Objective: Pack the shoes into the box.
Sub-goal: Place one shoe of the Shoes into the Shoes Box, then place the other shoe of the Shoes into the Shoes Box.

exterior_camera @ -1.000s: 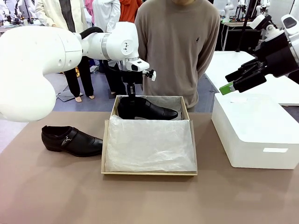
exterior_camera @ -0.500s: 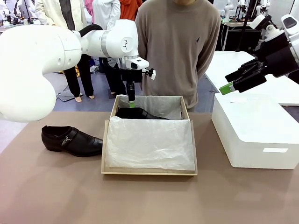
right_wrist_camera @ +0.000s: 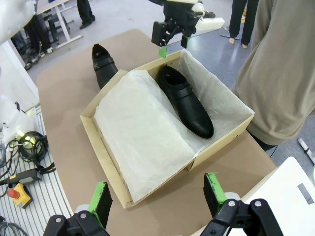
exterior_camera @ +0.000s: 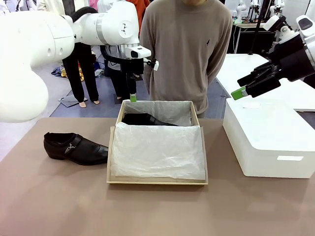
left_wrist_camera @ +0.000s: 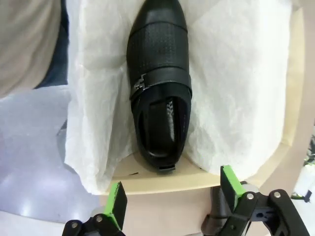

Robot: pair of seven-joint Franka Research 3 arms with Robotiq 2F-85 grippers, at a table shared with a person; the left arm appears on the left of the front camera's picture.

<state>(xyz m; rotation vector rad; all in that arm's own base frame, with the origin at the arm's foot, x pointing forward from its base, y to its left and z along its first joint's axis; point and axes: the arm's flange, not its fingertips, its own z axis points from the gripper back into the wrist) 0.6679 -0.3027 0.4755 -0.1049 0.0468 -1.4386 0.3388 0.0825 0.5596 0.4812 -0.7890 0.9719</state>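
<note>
A glossy black shoe (left_wrist_camera: 160, 73) lies on crinkled tissue (exterior_camera: 157, 150) in the cardboard box (exterior_camera: 157, 182); a second shoe (exterior_camera: 74, 147) rests on the desk (exterior_camera: 157, 211). The left end effector (left_wrist_camera: 172, 189) and right end effector (right_wrist_camera: 155, 189) gape released, empty.

We see a large white box (exterior_camera: 268, 142) on the brown table (exterior_camera: 157, 211) at its right side. Across the table we find a person (exterior_camera: 187, 49) in a beige sweater, with other people (exterior_camera: 81, 73) farther back
</note>
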